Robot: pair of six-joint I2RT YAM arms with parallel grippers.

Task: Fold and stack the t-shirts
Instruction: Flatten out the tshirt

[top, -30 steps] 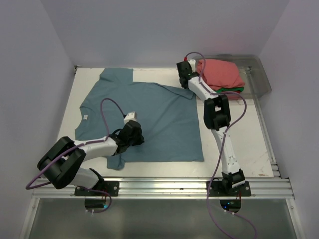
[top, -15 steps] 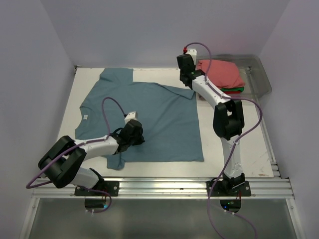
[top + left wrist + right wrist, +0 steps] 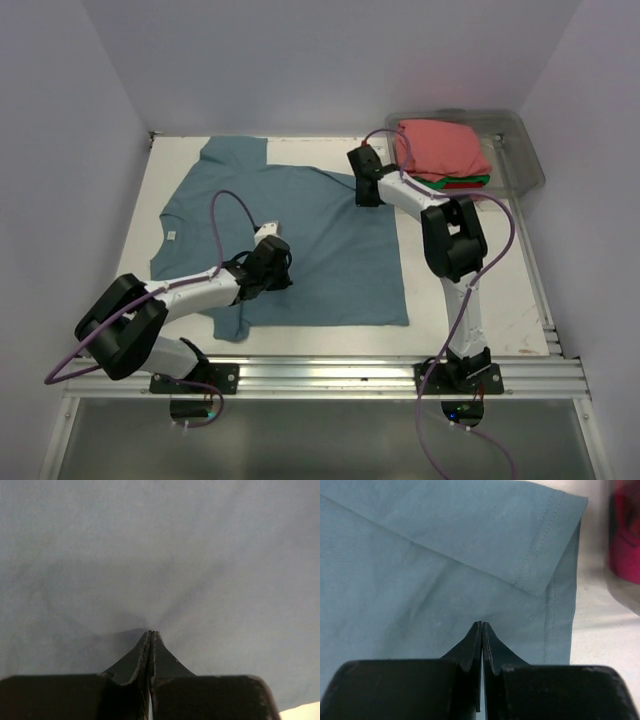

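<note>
A slate-blue t-shirt [image 3: 300,235] lies flat on the white table, its hem's back right corner folded over. My left gripper [image 3: 278,270] is shut, its tips resting on the cloth near the shirt's lower middle; the left wrist view [image 3: 151,632] shows only blue cloth around the tips. My right gripper [image 3: 366,192] is shut and empty, low over the shirt's upper right, just by the folded hem corner. A folded salmon-pink tee [image 3: 440,145] tops a stack with a green tee [image 3: 472,181] and a red edge [image 3: 452,187] beneath.
The stack sits in a clear plastic bin [image 3: 525,150] at the back right, seen blurred at the right edge of the right wrist view [image 3: 625,530]. Bare white table [image 3: 470,270] lies right of the shirt. Walls close in on the left, back and right.
My right gripper has swung from beside the bin down and left onto the shirt's folded hem corner area. My left gripper has barely moved on the shirt.
</note>
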